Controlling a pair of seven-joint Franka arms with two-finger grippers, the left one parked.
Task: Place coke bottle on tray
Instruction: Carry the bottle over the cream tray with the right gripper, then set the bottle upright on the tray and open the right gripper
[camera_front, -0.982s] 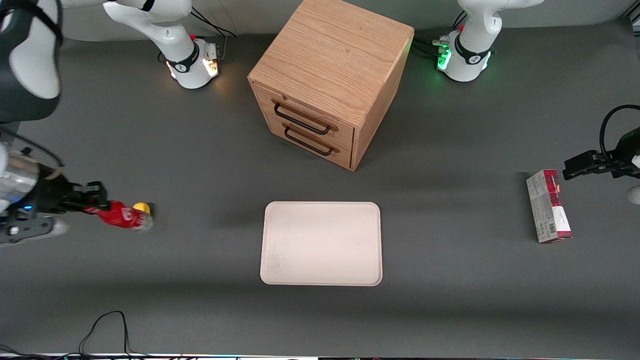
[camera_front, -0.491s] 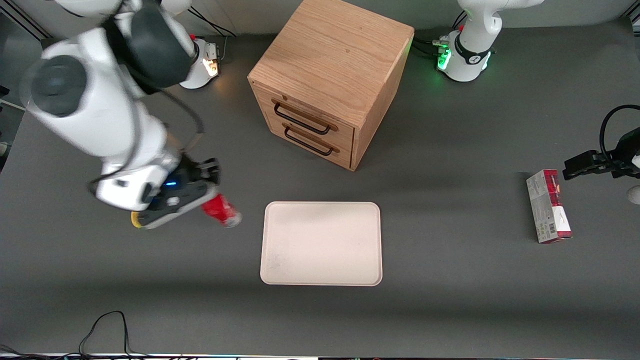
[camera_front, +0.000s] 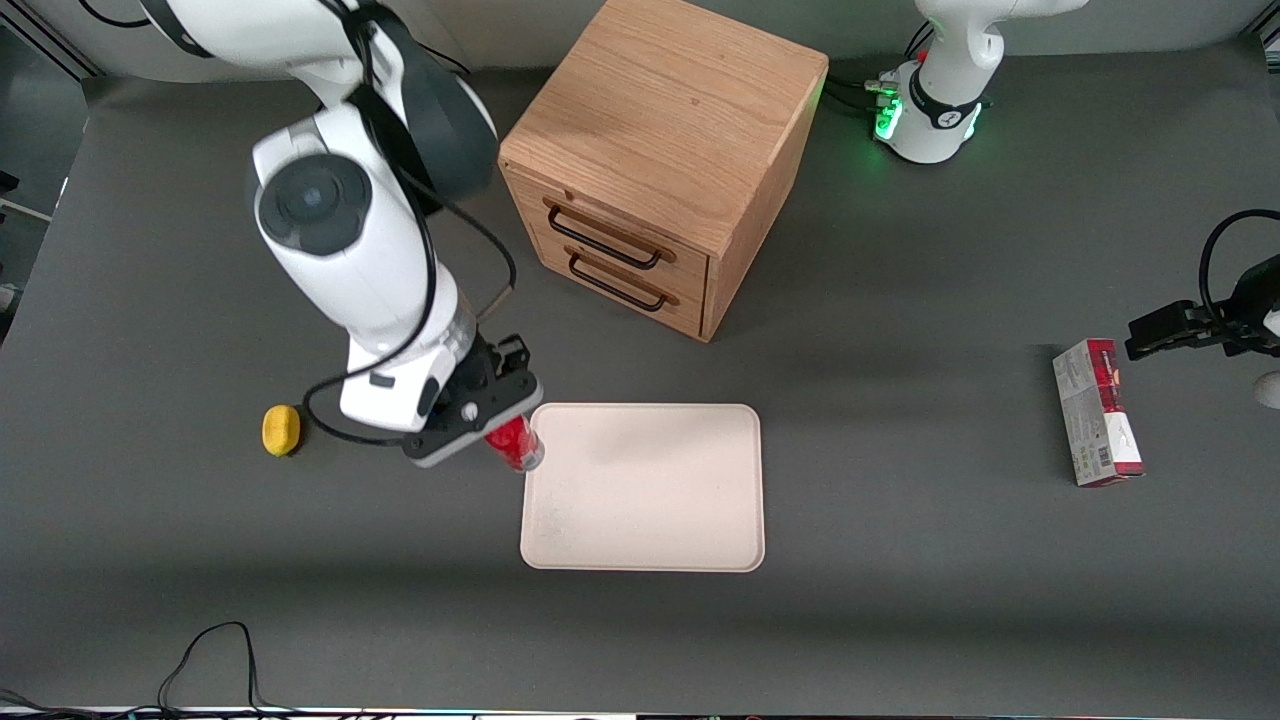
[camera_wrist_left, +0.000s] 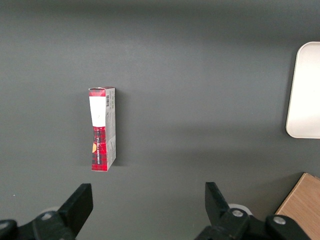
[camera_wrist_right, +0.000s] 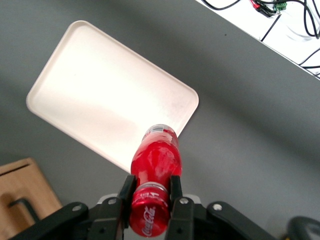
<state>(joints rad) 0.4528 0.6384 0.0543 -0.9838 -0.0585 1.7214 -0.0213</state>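
Observation:
My right gripper (camera_front: 500, 425) is shut on the neck of the coke bottle (camera_front: 514, 444), a small red bottle with a red cap and clear base, held above the table. The bottle hangs over the rim of the cream-white tray (camera_front: 660, 500) at the tray's corner nearest the working arm and the cabinet. In the right wrist view the two black fingers (camera_wrist_right: 126, 189) clamp the bottle (camera_wrist_right: 156, 160) just under its cap, and the bottle's base points down over the edge of the tray (camera_wrist_right: 100, 100).
A wooden two-drawer cabinet (camera_front: 660, 150) stands farther from the front camera than the tray. A yellow lump (camera_front: 281, 429) lies on the table toward the working arm's end. A red-and-grey carton (camera_front: 1096, 412) lies toward the parked arm's end, also in the left wrist view (camera_wrist_left: 102, 128).
My gripper has carried the bottle from beside the yellow lump across the table to the tray's corner. The yellow lump has stayed in place.

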